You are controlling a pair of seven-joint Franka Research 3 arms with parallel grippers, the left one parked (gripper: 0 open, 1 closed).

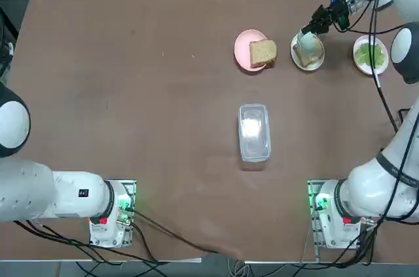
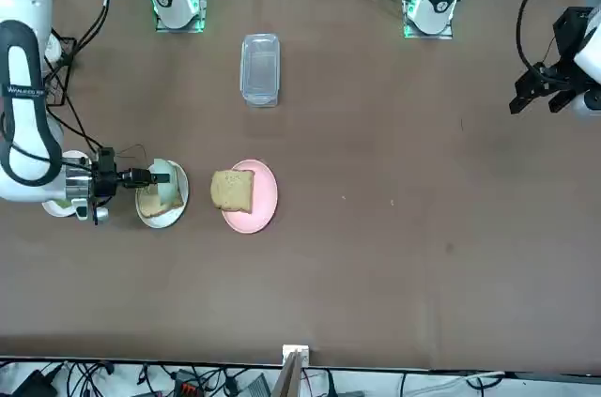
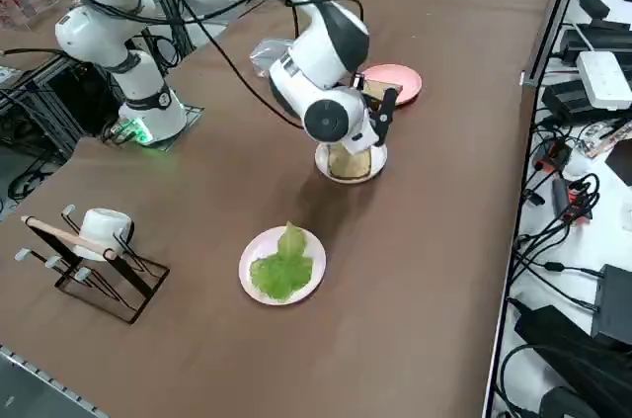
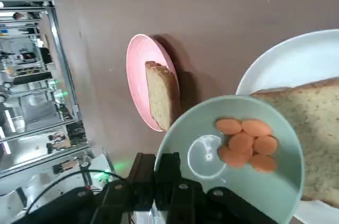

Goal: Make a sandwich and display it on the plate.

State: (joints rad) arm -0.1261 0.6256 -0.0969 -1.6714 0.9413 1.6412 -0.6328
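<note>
No readable text, labels, brands or numbers anywhere in scene, except lettering on a robot arm.

**A robotics lab, not a kitchen**

Two white robot arms (image 1: 46, 192) are bolted at one edge of a big brown table (image 1: 131, 93), green lights glowing at their bases. Cables (image 3: 563, 230) and power adapters (image 3: 604, 77) crowd a white surface alongside, and metal shelving (image 4: 32, 70) stands beyond the table.
</note>
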